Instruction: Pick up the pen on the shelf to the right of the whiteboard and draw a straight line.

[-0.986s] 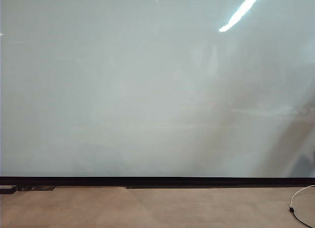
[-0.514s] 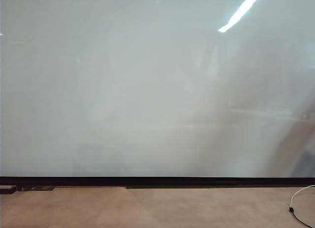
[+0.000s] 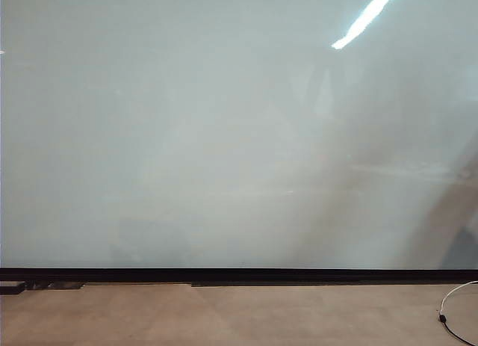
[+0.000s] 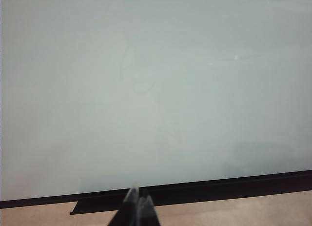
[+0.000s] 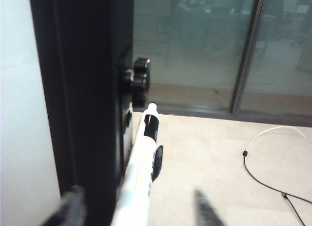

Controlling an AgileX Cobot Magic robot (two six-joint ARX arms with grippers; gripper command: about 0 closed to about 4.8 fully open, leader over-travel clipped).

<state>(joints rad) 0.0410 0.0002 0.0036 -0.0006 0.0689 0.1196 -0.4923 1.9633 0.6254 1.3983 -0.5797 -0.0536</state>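
Right end effector [image 5: 139,211] astride pen [image 5: 141,162]

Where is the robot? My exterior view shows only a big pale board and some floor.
Observer: The right gripper is off beside the whiteboard, next to its black side frame. Only the right wrist view shows it.
Operator: Has it got the pen?
Observer: Not yet. The white pen runs alongside that frame, between the gripper's two fingers, and they stand apart with gaps on both sides.
Operator: And the other arm?
Observer: The left gripper is shut and points at the board, low near the black bottom strip.
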